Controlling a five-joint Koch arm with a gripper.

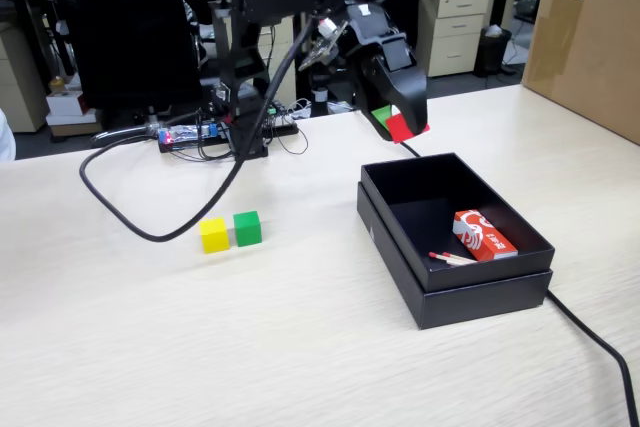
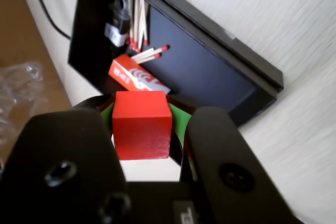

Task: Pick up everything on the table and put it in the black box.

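Observation:
My gripper (image 1: 400,127) hangs in the air just above the far left corner of the black box (image 1: 385,217), shut on the red cube (image 1: 404,128). In the wrist view the red cube (image 2: 142,124) sits squarely between the green-padded jaws of the gripper (image 2: 142,116), with the black box (image 2: 210,72) below it. A yellow cube (image 1: 213,234) and a green cube (image 1: 247,228) stand side by side, with a small gap between them, on the table (image 1: 200,347), well left of the box.
Inside the box lie a red-and-white packet (image 1: 483,234) and matchsticks (image 1: 450,258). A big brown carton (image 1: 590,37) stands at the back right. A black cable (image 1: 600,347) runs off the box's right side; another loops from the arm's base (image 1: 130,212).

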